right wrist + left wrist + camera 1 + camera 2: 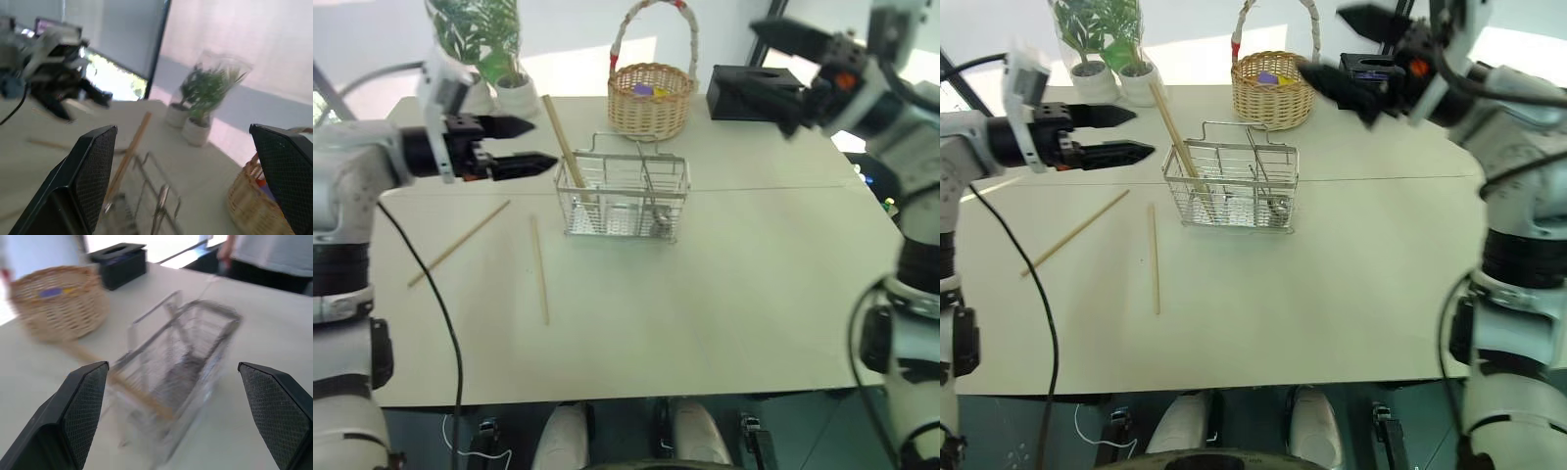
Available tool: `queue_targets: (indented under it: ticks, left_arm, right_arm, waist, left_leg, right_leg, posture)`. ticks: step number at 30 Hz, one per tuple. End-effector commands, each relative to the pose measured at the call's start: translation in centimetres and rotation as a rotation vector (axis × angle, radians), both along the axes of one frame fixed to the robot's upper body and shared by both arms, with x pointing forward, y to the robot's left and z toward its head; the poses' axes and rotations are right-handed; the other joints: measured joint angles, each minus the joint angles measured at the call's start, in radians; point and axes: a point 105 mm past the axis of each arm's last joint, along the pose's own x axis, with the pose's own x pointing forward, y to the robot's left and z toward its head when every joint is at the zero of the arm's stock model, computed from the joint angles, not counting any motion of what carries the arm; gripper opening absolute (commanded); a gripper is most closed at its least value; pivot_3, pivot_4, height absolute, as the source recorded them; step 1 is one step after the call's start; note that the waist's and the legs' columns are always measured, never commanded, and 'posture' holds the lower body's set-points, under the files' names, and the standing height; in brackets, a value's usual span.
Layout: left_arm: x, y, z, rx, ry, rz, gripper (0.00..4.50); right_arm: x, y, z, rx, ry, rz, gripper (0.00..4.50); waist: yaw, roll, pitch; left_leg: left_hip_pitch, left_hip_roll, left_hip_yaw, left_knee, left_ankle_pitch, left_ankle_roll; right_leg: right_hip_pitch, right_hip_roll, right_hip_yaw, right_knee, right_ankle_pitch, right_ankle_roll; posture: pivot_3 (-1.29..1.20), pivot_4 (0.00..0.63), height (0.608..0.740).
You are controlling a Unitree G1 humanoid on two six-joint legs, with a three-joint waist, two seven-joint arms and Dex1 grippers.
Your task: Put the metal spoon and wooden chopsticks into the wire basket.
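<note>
Though the metal spoon is hard to make out inside the wire basket point(625, 198), one chopstick point(564, 145) leans from it; two chopsticks point(540, 269) lie on the worktop point(724, 294) below the left pincer point(530, 145), fingers apart. Right pincer point(1327, 49) gapes beyond.

Pale table point(724, 294), seam across its middle.
On it: wire basket point(625, 196) near the centre, three loose chopsticks point(539, 269) lying flat and apart to its left, two point(459, 243) angled, one nearly straight. Along the far edge stand a wicker basket point(651, 98), a black box point(749, 91) and two white plant pots point(516, 95).
</note>
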Motion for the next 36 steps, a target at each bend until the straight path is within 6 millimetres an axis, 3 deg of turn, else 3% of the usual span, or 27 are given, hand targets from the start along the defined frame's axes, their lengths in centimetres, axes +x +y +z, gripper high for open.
queue_targets:
  ticks: [1, 6, 13, 18, 32, 35, 36]
  left_arm:
    - [0.3, 3.6, -0.3, 0.039, -0.015, 0.143, 4.5]
    - [0.5, 6.2, -3.9, 0.126, 0.103, 0.179, 4.5]
    - [0.7, 8.6, -8.8, 0.256, 0.295, 0.143, 4.5]
    - [0.8, 10.5, -11.9, 0.319, 0.399, 0.199, 4.5]
    - [1.1, 9.7, -17.7, 0.424, 0.538, 0.232, 4.5]
    - [1.2, 9.7, -17.9, 0.408, 0.54, 0.248, 3.68]
    - [1.2, 9.6, -17.9, 0.406, 0.54, 0.247, 3.18]
  right_arm:
    - [-2.5, 0.7, -1.8, -0.079, 0.048, 0.114, 4.46]
    - [-4.2, 0.8, -6.0, -0.155, 0.143, 0.137, 4.46]
    - [-5.2, 0.7, -8.7, -0.143, 0.229, 0.092, 4.46]
    - [-5.5, 0.7, -9.2, -0.104, 0.241, 0.046, 4.46]
    - [-6.5, -0.2, -8.9, -0.045, 0.275, -0.063, 4.46]
    - [-6.2, -0.5, -8.7, -0.051, 0.272, -0.078, 4.5]
    - [-6.2, -0.6, -8.6, -0.049, 0.271, -0.081, 4.5]
  waist:
    - [-0.001, -0.001, 0.0]
    - [0.008, -0.003, 0.0]
    - [0.026, -0.005, -0.001]
    - [0.025, -0.007, -0.002]
    - [0.026, -0.009, -0.006]
    - [0.026, -0.008, -0.01]
    - [0.026, -0.008, -0.01]
  left_leg:
    - [0.0, 0.0, 0.001, 0.001, 0.0, 0.0]
    - [0.0, 0.0, 0.001, 0.002, 0.0, 0.0]
    - [-0.003, 0.0, 0.002, 0.004, 0.0, 0.0]
    - [-0.004, 0.0, 0.002, 0.004, -0.001, 0.0]
    - [-0.003, 0.001, 0.001, 0.004, -0.001, 0.001]
    - [-0.002, 0.0, 0.001, 0.004, -0.001, 0.001]
    - [-0.002, 0.0, 0.001, 0.004, -0.001, 0.001]
  right_leg:
    - [0.0, -0.001, 0.0, 0.0, 0.0, 0.0]
    - [-0.001, -0.001, 0.0, -0.001, 0.0, 0.0]
    - [-0.003, -0.001, 0.0, -0.001, 0.0, 0.0]
    - [-0.003, -0.001, 0.0, -0.001, 0.0, 0.0]
    - [-0.003, -0.002, 0.0, -0.001, 0.0, 0.0]
    - [-0.002, -0.002, 0.0, -0.001, 0.0, 0.0]
    - [-0.002, -0.002, 0.0, -0.001, 0.0, 0.0]
  posture:
    - [0.0, 0.15, 0.712]
    - [0.0, 0.15, 0.712]
    - [0.0, 0.15, 0.712]
    - [0.0, 0.15, 0.712]
    - [0.0, 0.15, 0.712]
    - [0.0, 0.15, 0.712]
    - [0.0, 0.15, 0.712]
